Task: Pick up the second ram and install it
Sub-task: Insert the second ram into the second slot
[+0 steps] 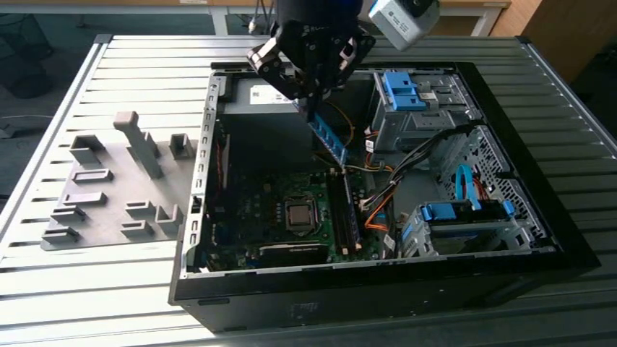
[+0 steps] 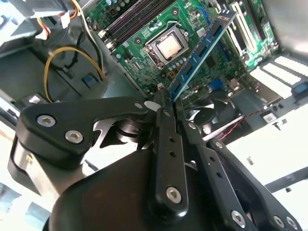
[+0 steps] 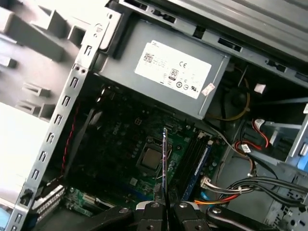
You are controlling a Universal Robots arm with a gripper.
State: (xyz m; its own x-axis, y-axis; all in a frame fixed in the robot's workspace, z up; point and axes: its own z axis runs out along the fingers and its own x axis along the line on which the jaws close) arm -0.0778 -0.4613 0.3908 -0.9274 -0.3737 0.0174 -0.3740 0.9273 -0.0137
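Second ram held aloft over the open case

The second ram (image 1: 328,137) is clamped edge-on between the fingers of the gripper (image 1: 311,101) — hung above the motherboard (image 1: 279,217), tilted, clear of the slots (image 1: 344,210), where another stick is seen already seated.

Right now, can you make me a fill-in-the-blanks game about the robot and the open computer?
1. The gripper is shut on the ____ stick.
2. The memory stick hangs above the open ____ case.
3. In the exterior view, the grey plastic blocks lie outside the computer case, on that view's ____.
4. The cable looping beside the green board is ____.

Missing words: memory; computer; left; yellow
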